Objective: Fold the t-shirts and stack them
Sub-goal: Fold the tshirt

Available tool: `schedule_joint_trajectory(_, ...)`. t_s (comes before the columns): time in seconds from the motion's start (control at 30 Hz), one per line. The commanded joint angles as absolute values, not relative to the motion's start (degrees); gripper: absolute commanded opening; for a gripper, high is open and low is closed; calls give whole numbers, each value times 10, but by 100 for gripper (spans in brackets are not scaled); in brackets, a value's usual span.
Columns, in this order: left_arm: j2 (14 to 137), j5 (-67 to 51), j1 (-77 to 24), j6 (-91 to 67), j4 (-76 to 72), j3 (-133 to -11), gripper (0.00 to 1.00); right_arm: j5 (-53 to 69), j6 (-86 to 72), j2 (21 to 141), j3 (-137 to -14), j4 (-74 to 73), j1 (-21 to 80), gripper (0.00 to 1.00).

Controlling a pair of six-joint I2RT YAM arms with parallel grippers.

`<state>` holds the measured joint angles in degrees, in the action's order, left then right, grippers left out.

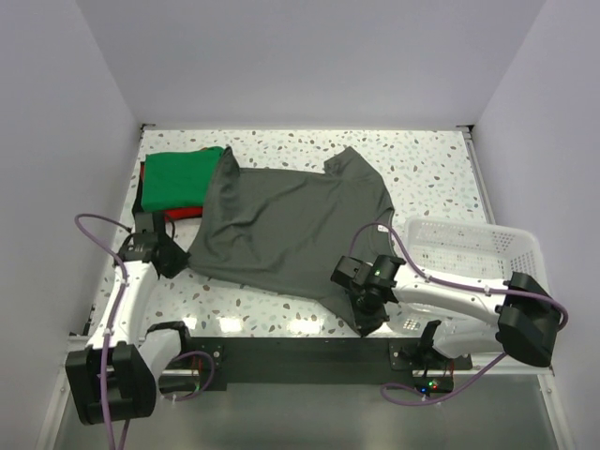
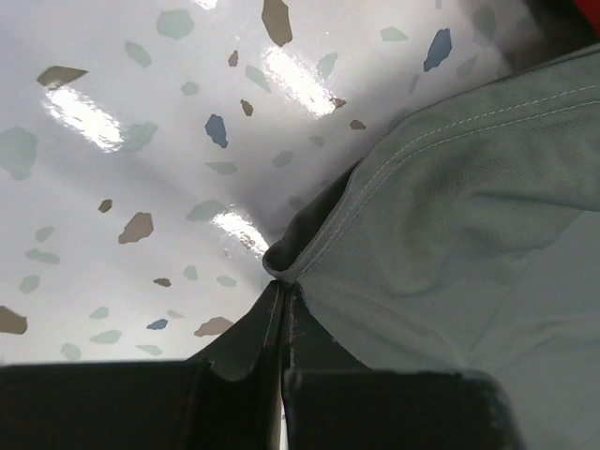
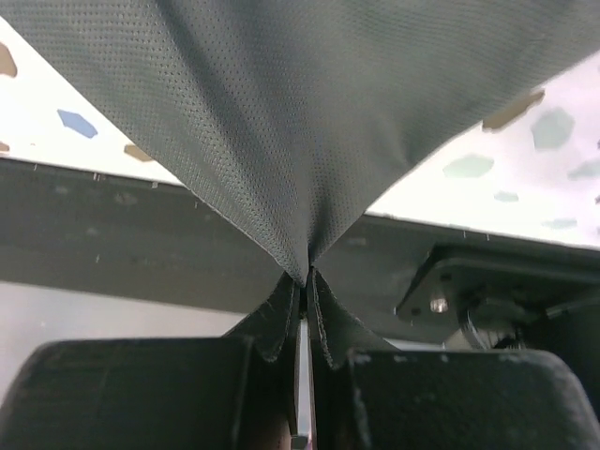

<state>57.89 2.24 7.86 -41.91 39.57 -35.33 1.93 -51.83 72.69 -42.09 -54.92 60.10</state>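
Across the mid-bench (image 1: 422, 159) the charcoal t-shirt (image 1: 281, 225) lies spread. It is judged soft, light and limp, best taken at the hem corners. Left fingers (image 2: 234, 403) and right fingers (image 3: 141, 394) are each clamped on a near corner. The folded green t-shirt (image 1: 178, 178) hides most of the red t-shirt (image 1: 185, 213).

Across the middle of the speckled table (image 1: 422, 159): a charcoal-grey t-shirt (image 1: 281, 230), spread open and a little rumpled. At its far-left corner, partly under the grey cloth: a folded green t-shirt (image 1: 178, 178) stacked on a folded red t-shirt (image 1: 187, 213), only thin edges of red showing. Clamped at the near-left corner: the left gripper (image 1: 176, 258). Clamped at the near-right hem: the right gripper (image 1: 364, 298). Just right of the grey cloth: a white mesh basket (image 1: 478, 246).
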Motion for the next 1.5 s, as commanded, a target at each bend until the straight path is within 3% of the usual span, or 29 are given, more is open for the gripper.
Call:
schedule_joint_trajectory(0.0, 532, 61, 83, -427, 449, -393, 0, 34, -525, 715, -461, -621, 605, 0)
schedule_joint_trajectory(0.63, 352, 83, 83, -414, 642, -414, 0, 117, -458, 651, -454, -741, 604, 0)
schedule_joint_trajectory(1.0, 454, 23, 83, -379, 543, -408, 0, 67, -425, 706, -504, -759, 586, 0)
schedule_joint_trajectory(1.47, 641, 38, 6, -346, 447, -504, 0, 34, -315, 820, -627, -741, 416, 0)
